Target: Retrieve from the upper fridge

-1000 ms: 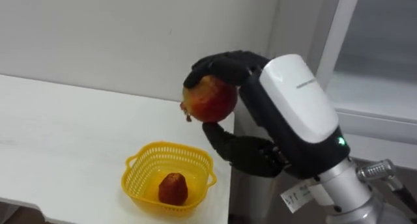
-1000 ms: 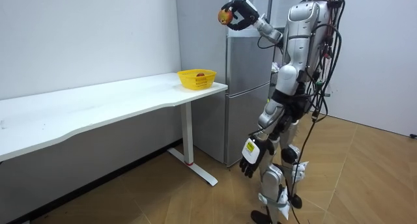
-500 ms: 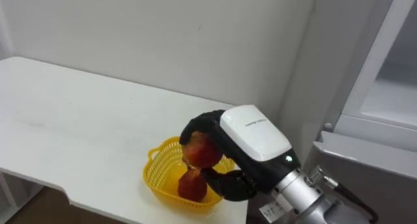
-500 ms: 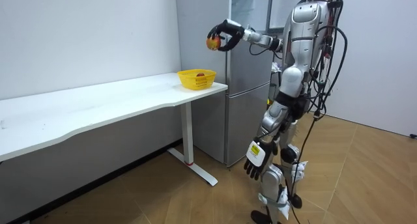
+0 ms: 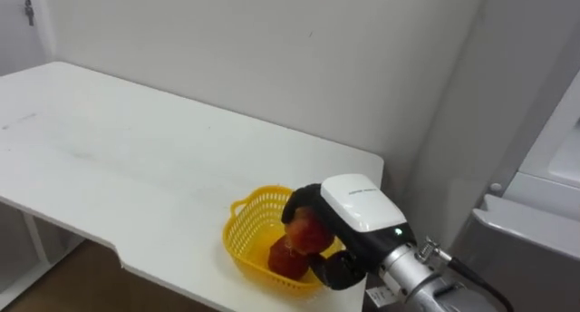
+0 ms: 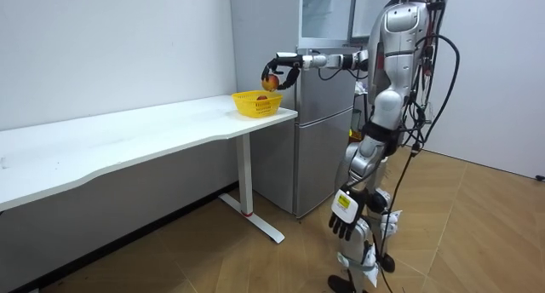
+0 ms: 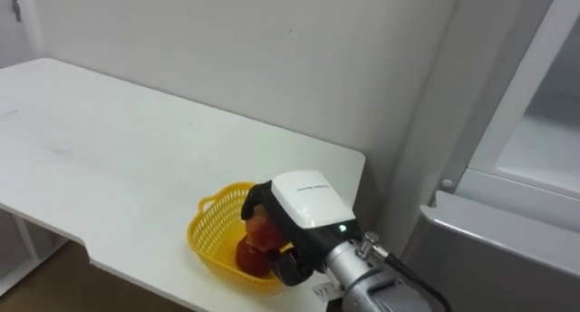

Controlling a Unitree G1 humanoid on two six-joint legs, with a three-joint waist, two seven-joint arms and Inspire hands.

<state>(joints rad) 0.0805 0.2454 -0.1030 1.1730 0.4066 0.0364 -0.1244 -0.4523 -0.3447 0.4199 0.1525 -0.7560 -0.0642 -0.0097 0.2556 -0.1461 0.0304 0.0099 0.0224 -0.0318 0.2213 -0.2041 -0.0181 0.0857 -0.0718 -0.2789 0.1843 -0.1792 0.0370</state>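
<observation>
The right hand point(image 5: 353, 208) is held out over the yellow basket point(image 5: 243, 226), which stands near the corner of the white table point(image 5: 136, 167). The fingers point(image 5: 304, 200) are curled over the top of a red fruit point(image 5: 308, 230) and the thumb is closed against it from below, so the fruit is fully enclosed in the grasp. Directly beneath the hand, inside the basket, a second red fruit point(image 5: 288, 259) is lying; the held fruit is just above it, and whether the two are touching cannot be told. The fridge point(image 5: 535, 230) is located behind the hand, on the wrist side, and in the room view its upper compartment point(image 6: 324, 12) appears to be standing open. The left hand point(image 6: 344, 216) is hung beside the leg with its fingers relaxed and nothing is held in it. The retrieval itself is judged to be complete, since the fruit is clear of the fridge and positioned over the basket. The task is judged to be in its final stage: the fruit remains to be lowered, the fingers are to be opened, and the hand is to be lifted clear of the basket rim.
</observation>
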